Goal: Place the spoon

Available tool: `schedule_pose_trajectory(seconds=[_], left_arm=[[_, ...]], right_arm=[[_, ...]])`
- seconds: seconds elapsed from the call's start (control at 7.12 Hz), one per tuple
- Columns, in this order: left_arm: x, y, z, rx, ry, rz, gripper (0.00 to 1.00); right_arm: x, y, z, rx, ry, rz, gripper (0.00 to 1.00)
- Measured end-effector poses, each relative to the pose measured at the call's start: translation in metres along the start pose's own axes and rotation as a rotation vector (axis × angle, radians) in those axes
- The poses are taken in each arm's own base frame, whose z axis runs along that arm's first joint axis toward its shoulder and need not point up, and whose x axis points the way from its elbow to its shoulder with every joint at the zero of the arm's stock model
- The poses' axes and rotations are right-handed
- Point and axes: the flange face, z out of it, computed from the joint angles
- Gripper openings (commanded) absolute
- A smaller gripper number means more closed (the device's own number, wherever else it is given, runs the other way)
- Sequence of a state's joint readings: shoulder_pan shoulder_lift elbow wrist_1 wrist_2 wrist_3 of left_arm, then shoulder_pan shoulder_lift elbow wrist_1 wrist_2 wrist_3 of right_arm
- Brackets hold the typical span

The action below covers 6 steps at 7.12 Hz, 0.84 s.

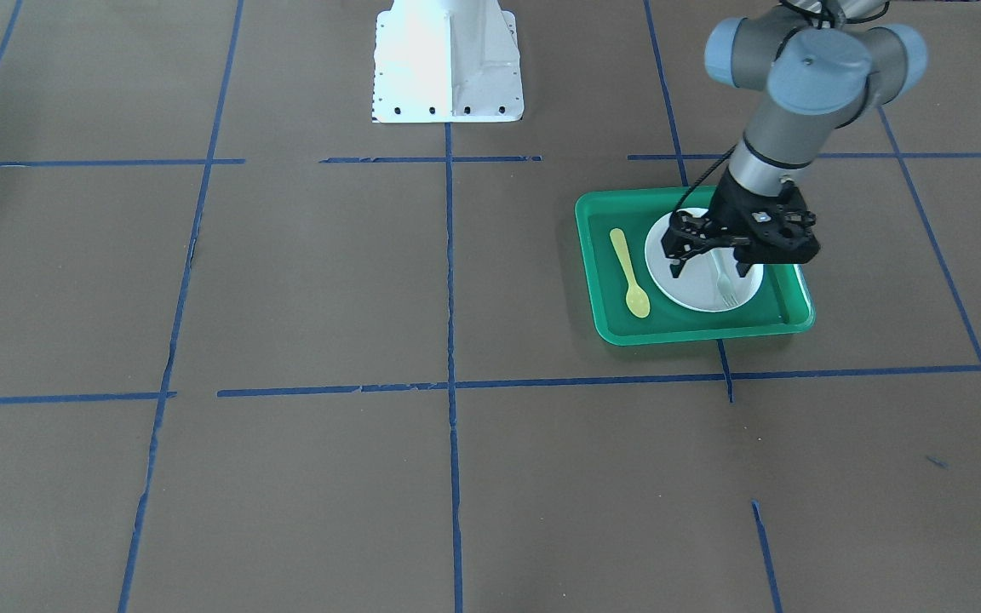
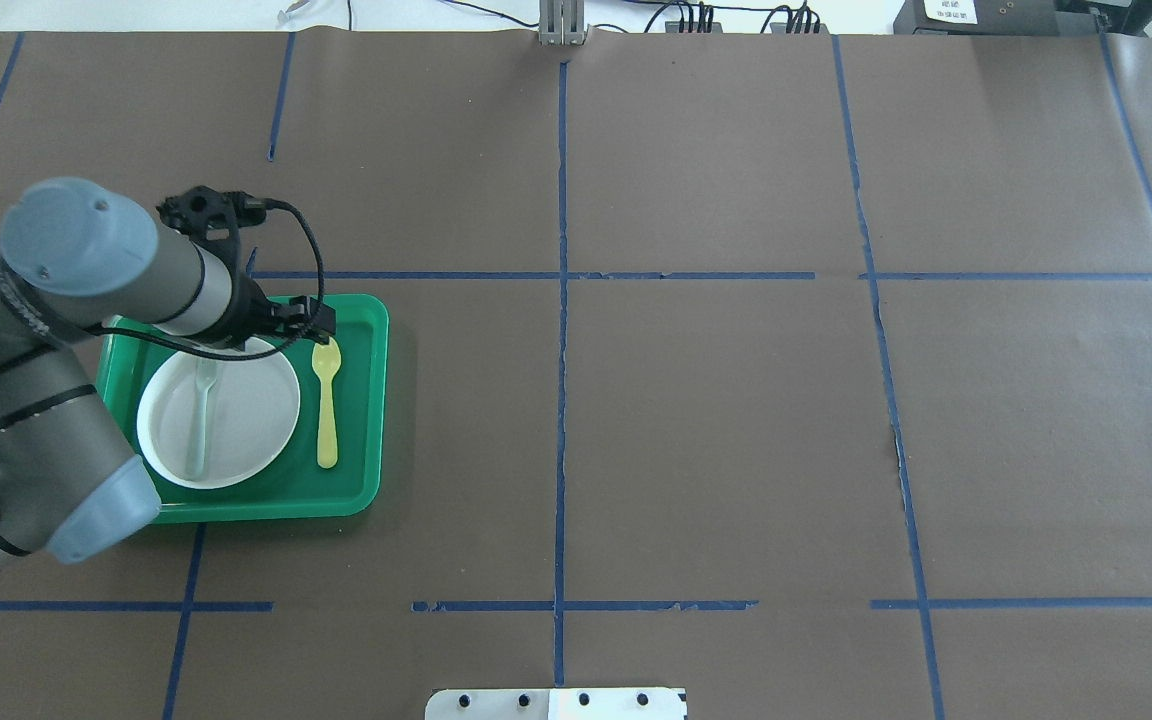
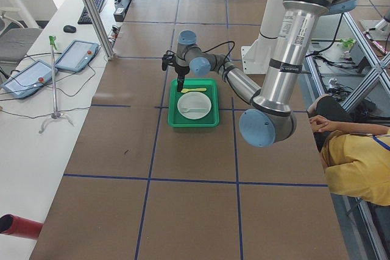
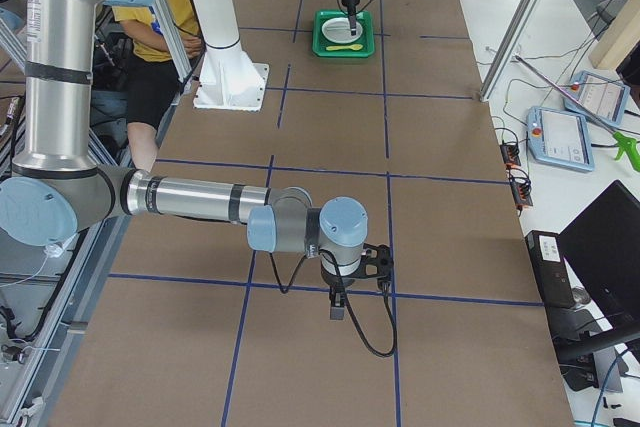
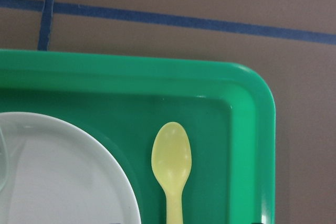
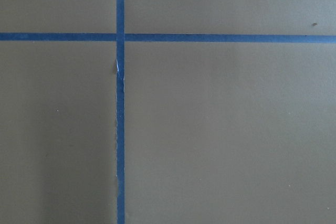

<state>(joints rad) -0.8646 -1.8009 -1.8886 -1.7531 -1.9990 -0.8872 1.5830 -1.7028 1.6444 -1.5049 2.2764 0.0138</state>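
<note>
The pale-yellow spoon lies flat on the floor of the green tray, beside the white plate, with its bowl away from the operators' side. It also shows in the overhead view and in the left wrist view. My left gripper hangs open and empty high above the tray, apart from the spoon. My right gripper shows only in the exterior right view, high over bare table far from the tray. I cannot tell whether it is open or shut.
A pale grey-green fork lies on the plate. The tray sits on the robot's left side of the brown table, which is marked with blue tape lines. The white robot base stands at the table's edge.
</note>
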Motion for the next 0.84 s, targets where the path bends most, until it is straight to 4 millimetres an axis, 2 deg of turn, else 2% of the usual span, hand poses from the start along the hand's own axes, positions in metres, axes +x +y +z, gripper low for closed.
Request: schedule_pose_trajectory(seconds=[0.14,0.28,0.56,0.7,0.84], left_arm=[[-0.078,-0.012,-0.023,-0.006,-0.041,0.087,1.0],[-0.164,-0.013,-0.045,-0.019,-0.093,0.148,1.0],[-0.341,0.006,-0.09,-0.079,-0.179,0.187,1.0],[-0.414,0.02,-0.111,-0.113,-0.194,0.191,1.0],[-0.459,0.036,-0.131,-0.137,-0.189,0.165,1.0]], right_arm=[[0.0,0.0,0.0,0.0,0.0,0.0,1.0],[0.0,0.0,0.0,0.0,0.0,0.0,1.0],[0.0,0.0,0.0,0.0,0.0,0.0,1.0],[0.0,0.0,0.0,0.0,0.0,-0.001,1.0],[0.0,0.0,0.0,0.0,0.0,0.0,1.0]])
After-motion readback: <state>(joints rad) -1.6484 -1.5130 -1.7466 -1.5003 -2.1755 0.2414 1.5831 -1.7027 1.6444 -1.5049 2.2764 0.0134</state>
